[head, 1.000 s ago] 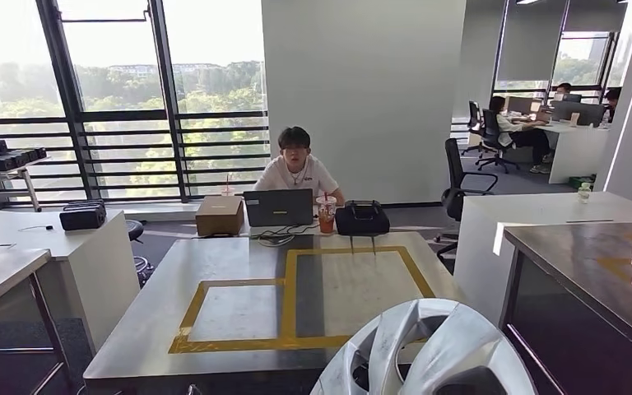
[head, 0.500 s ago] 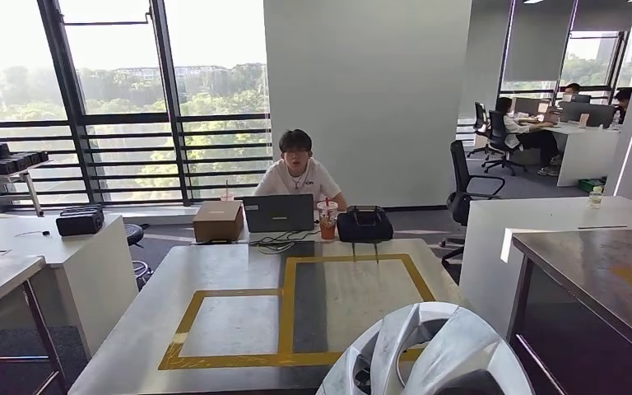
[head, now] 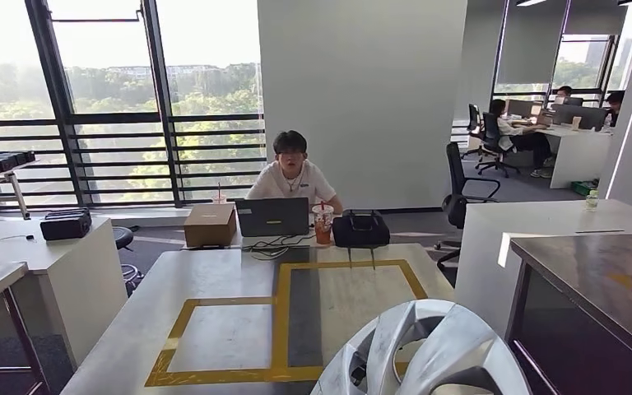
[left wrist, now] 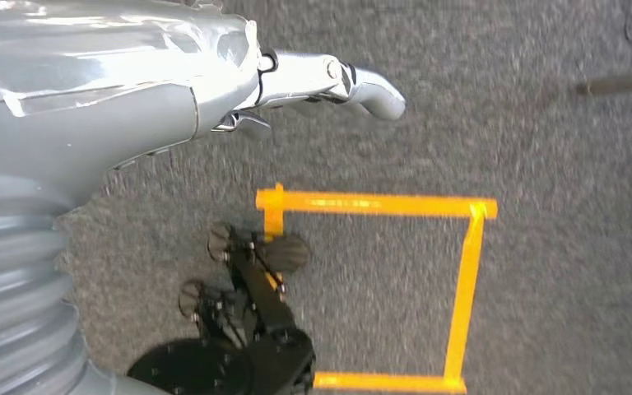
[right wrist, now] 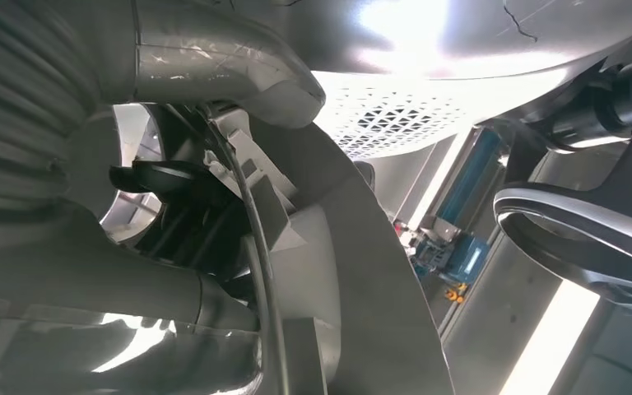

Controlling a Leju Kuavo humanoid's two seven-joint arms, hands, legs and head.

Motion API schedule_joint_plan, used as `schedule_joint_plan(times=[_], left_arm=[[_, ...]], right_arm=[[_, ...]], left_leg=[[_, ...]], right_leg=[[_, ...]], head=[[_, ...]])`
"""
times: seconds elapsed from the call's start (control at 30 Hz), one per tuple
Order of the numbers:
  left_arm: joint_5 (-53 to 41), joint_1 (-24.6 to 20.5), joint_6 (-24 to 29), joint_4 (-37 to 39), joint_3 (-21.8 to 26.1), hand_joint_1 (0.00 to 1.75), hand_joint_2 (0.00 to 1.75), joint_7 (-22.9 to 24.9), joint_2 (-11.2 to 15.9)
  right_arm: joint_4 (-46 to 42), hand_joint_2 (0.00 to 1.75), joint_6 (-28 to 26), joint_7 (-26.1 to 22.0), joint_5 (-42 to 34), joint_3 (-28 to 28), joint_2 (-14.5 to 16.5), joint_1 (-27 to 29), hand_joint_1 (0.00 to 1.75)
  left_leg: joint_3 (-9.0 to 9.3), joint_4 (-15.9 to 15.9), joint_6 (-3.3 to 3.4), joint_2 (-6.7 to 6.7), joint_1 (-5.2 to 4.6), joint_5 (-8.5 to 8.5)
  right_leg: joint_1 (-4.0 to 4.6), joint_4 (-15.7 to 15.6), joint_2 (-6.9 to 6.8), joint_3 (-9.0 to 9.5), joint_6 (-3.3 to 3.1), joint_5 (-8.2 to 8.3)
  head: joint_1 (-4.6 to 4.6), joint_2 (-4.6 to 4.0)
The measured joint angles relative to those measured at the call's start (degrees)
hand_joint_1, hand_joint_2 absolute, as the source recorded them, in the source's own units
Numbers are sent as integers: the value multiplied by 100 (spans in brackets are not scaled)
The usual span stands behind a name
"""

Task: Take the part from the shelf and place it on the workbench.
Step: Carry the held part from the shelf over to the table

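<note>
A silver wheel cover [head: 424, 350], the part in this task, is held up low in front of the robot, its curved spokes facing out over the near edge of the workbench [head: 214, 280]. The right hand [right wrist: 164, 214] grips it: seen close from the wrist, the thick grey thumb lies over the outer face of the rim while the dark fingers [right wrist: 164, 185] hook through to the inner side, so the rim is clamped between them. Just beyond the held part, the grey workbench carries yellow tape outlines [head: 284, 325] forming two joined rectangles, and the part hangs over the nearer corner of the larger one without resting on it. The left hand [left wrist: 313, 82] hangs well apart from the part, down at the robot's side above grey carpet; it holds nothing, and its light fingers [left wrist: 370, 86] reach forward loosely together. Below that hand a yellow tape rectangle [left wrist: 469, 288] marks the floor. At the far end of the workbench, well beyond the part, a seated person [head: 292, 173] faces the robot behind an open laptop [head: 273, 216], with a cardboard box [head: 210, 225] on one side and a drink cup [head: 322, 222] and a black bag [head: 360, 228] on the other. A dark-topped table [head: 601, 288] stands off to the side of the right hand.
</note>
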Motion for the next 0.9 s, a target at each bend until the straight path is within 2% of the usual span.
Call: schedule_joint_plan(times=[0.07,0.1,0.17,0.2,0.23,0.27,0.33,0.37,0.4,0.47,0.53,0.57,0.6,0.67,0.7,0.73,0.77,0.8,0.83,0.87,0.9], left_arm=[[-46,-12,23,1,0,0,175,-29,-9],[-64,-21,28,4,-1,0,175,-41,-13],[-93,-32,33,19,-1,0,175,-57,-15],[-101,-32,33,31,-1,0,175,-62,-16],[-106,-31,33,43,-1,0,175,-66,-16],[-108,-30,33,55,-1,0,175,-67,-16],[-93,-30,39,80,-1,0,175,-68,-16],[-70,-30,47,90,0,0,175,-63,-15],[-39,-31,56,98,0,0,175,-52,-14],[4,-31,68,105,0,0,175,-30,-12],[1,-35,79,110,-1,0,175,-26,-7],[-7,-40,92,113,-1,0,175,-28,-5],[-13,-45,105,116,-1,0,175,-31,-4],[-29,-50,122,130,-1,0,175,-36,-4],[-36,-50,123,137,-1,0,175,-38,-4],[-43,-50,123,143,-1,0,175,-38,-4],[-45,-50,123,145,-1,0,175,-39,-4],[-46,-50,123,145,-1,0,175,-39,-4],[-49,-50,123,145,0,0,175,-39,-4],[-54,-52,123,145,1,0,175,-39,-3],[-60,-54,123,145,1,0,175,-42,-3]], right_arm=[[-4,175,0,-7,9,-20,-2,12,175],[-5,175,0,-11,11,-32,-2,19,175],[-7,175,0,-19,13,-52,-4,40,175],[-5,175,0,-19,14,-57,-7,60,175],[-4,175,0,-19,14,-63,-11,77,175],[-2,175,-1,-18,13,-67,-15,89,175],[0,175,-2,-17,5,-75,-20,98,175],[-1,175,-2,-17,2,-77,-21,99,175],[-11,175,-3,-15,11,-80,-26,110,175],[-68,175,-5,-9,49,-88,-52,160,175],[-141,175,-12,-16,78,-93,-84,214,175],[-167,175,-16,-23,76,-93,-92,226,175],[-187,175,-21,-31,69,-93,-98,233,175],[-207,175,-27,-37,52,-92,-107,249,175],[-208,175,-28,-37,45,-90,-111,265,175],[-208,175,-28,-37,39,-87,-116,281,175],[-208,175,-28,-37,33,-85,-120,294,175],[-209,175,-28,-37,28,-83,-121,301,175],[-212,175,-30,-37,23,-82,-122,300,175],[-215,175,-31,-37,19,-82,-121,299,175],[-219,175,-32,-39,13,-84,-121,294,175]], left_leg=[[148,-65,52,-2,25,17],[200,-85,71,-1,30,12],[224,-85,98,-7,11,-28],[238,-84,102,-14,3,-54],[267,-83,98,-25,-1,-87],[314,-82,86,-37,-2,-124],[418,-77,48,-54,-6,-214],[459,-68,23,-58,-15,-259],[473,-60,-7,-63,-25,-303],[494,-16,-66,-70,-40,-356],[446,110,-123,-58,-27,-394],[352,278,-156,-46,-13,-437],[183,563,-195,-29,9,-519],[-292,1311,-273,-9,61,-791],[-508,1588,-300,-4,86,-897],[-638,1684,-314,-1,104,-907],[-654,1563,-316,3,115,-789],[-567,1247,-305,9,119,-555],[-415,818,-281,15,117,-258],[-283,462,-253,23,101,-74],[-186,208,-221,25,80,30]], right_leg=[[2,292,-9,-104,10,-107],[-1,589,-13,-279,2,-224],[-2,1320,-15,-767,1,-475],[-5,1559,-16,-974,20,-538],[-7,1591,-16,-1082,54,-501],[-10,1395,-18,-1073,104,-348],[-14,589,-28,-833,185,145],[-9,244,-38,-718,153,293],[1,34,-45,-639,94,384],[16,-53,-45,-592,-60,376],[-15,-63,-37,-524,-119,386],[-31,-66,-36,-479,-144,369],[-45,-70,-36,-440,-166,345],[-44,-70,-34,-382,-193,283],[-44,-70,-30,-348,-191,247],[-45,-70,-25,-304,-184,209],[-46,-70,-20,-248,-174,167],[-47,-72,-17,-180,-161,122],[-47,-77,-16,-127,-146,74],[-41,-83,-14,-71,-122,30],[-33,-93,-11,-32,-93,-9]], head=[[8,-1],[14,-1],[26,0],[31,1],[32,1],[35,1],[39,-1],[41,-3],[39,-3],[30,-3],[23,-1],[17,-1],[14,-1],[5,0],[5,1],[3,1],[3,1],[3,1],[4,0],[7,-1],[7,-2]])
